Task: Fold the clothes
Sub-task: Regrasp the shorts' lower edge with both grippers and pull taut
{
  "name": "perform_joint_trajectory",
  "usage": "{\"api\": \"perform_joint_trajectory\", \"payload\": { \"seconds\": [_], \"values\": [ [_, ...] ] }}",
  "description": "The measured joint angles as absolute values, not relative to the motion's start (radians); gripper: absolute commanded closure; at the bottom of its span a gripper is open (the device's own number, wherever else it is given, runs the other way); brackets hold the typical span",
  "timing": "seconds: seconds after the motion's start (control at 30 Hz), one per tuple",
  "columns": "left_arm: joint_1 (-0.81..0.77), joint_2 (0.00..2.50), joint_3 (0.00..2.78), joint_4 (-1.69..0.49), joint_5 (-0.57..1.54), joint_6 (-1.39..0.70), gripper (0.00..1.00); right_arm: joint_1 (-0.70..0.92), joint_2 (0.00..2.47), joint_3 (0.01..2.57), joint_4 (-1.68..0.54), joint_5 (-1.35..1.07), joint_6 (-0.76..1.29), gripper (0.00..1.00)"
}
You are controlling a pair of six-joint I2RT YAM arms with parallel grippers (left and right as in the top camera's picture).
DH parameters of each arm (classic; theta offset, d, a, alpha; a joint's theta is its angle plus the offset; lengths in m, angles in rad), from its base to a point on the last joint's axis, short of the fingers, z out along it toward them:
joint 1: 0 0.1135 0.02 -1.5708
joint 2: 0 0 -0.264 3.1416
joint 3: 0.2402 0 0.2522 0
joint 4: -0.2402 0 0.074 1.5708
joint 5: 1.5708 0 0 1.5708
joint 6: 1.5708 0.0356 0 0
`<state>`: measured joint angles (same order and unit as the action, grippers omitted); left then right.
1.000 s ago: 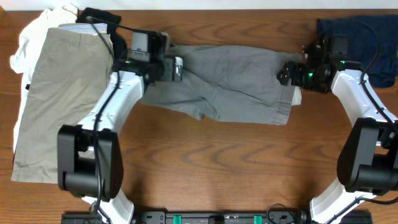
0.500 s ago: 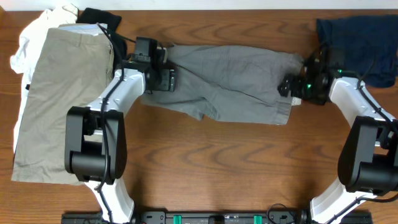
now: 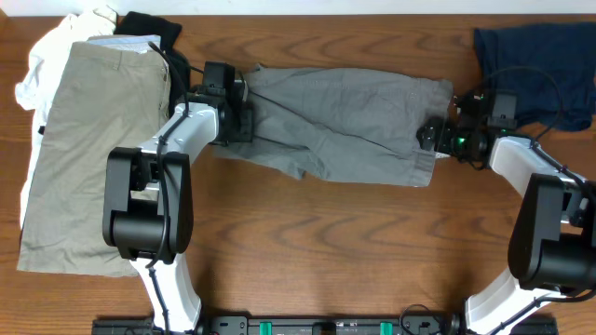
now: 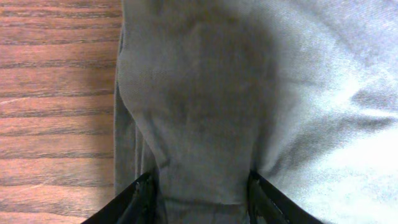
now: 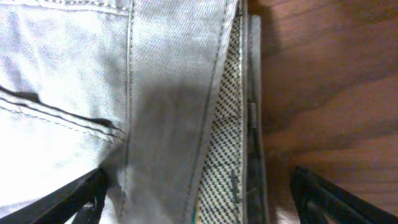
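Lying across the table, overhead: grey shorts (image 3: 345, 121) are spread flat on the wooden table (image 3: 307, 251), waistband end to the robot's right, leg end to its left
Left gripper, overhead: the left gripper (image 3: 244, 110) sits on the left edge of the grey shorts
Right gripper, overhead: the right gripper (image 3: 433, 137) rests at the waistband end of the same shorts
Other clothes, overhead: khaki shorts (image 3: 84, 149) lie flat at the far left on top of a white garment (image 3: 37, 60); a black piece (image 3: 154, 26) shows just behind them; a navy garment (image 3: 526, 56) lies in the back right corner, apart from the grey shorts
Left wrist, cloth: a raised fold of the grey shorts (image 4: 205, 124) runs between the two black fingers (image 4: 140, 196), which touch it on either side; bare wood shows beside the cloth edge
Left wrist, grip: jaws stand partway together around that fold; I cannot tell whether they squeeze it tight
Right wrist, cloth: the waistband (image 5: 180, 93) shows its checked lining (image 5: 227, 149) at the edge, with a stitched pocket seam (image 5: 56, 112) beside it
Right wrist, grip: fingers (image 5: 81, 196) are spread wide, one over the cloth, the other over bare wood, the waistband edge between them and nothing pinched
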<state>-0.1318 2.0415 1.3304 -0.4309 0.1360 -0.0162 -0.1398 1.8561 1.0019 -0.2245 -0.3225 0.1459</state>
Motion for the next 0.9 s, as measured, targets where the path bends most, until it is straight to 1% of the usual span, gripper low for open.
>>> {"api": "perform_joint_trajectory", "payload": {
  "seconds": [0.03,0.27,0.4,0.47,0.53,0.57,0.6,0.63,0.77,0.9],
  "values": [
    [-0.131,2.042,1.331,-0.43,0.134,-0.024,0.53,-0.139,1.854,0.993,-0.21,-0.327,0.153,0.09],
    [-0.124,2.046,1.337,-0.431,0.134,-0.06,0.53,-0.099,1.842,0.942,-0.121,-0.373,0.237,0.2],
    [-0.117,2.047,1.337,-0.431,0.132,-0.068,0.53,-0.057,1.841,0.919,-0.074,-0.395,0.287,0.3],
    [-0.113,2.047,1.337,-0.431,0.129,-0.073,0.53,-0.04,1.841,0.913,-0.064,-0.397,0.302,0.43],
    [-0.111,2.047,1.337,-0.431,0.127,-0.075,0.54,-0.024,1.841,0.907,-0.065,-0.396,0.324,0.72],
    [-0.111,2.047,1.337,-0.432,0.126,-0.076,0.57,-0.021,1.841,0.905,-0.067,-0.397,0.328,0.86],
    [-0.111,2.047,1.338,-0.432,0.125,-0.077,0.6,-0.021,1.841,0.901,-0.067,-0.4,0.337,0.96],
    [-0.111,2.047,1.338,-0.434,0.123,-0.08,0.62,-0.02,1.841,0.899,-0.067,-0.404,0.341,0.99],
    [-0.108,2.048,1.338,-0.435,0.119,-0.081,0.69,-0.033,1.842,0.899,-0.078,-0.421,0.356,0.99],
    [-0.107,2.048,1.34,-0.448,0.123,-0.088,0.73,-0.075,1.84,0.905,-0.145,-0.461,0.34,0.99]
  ]
}}
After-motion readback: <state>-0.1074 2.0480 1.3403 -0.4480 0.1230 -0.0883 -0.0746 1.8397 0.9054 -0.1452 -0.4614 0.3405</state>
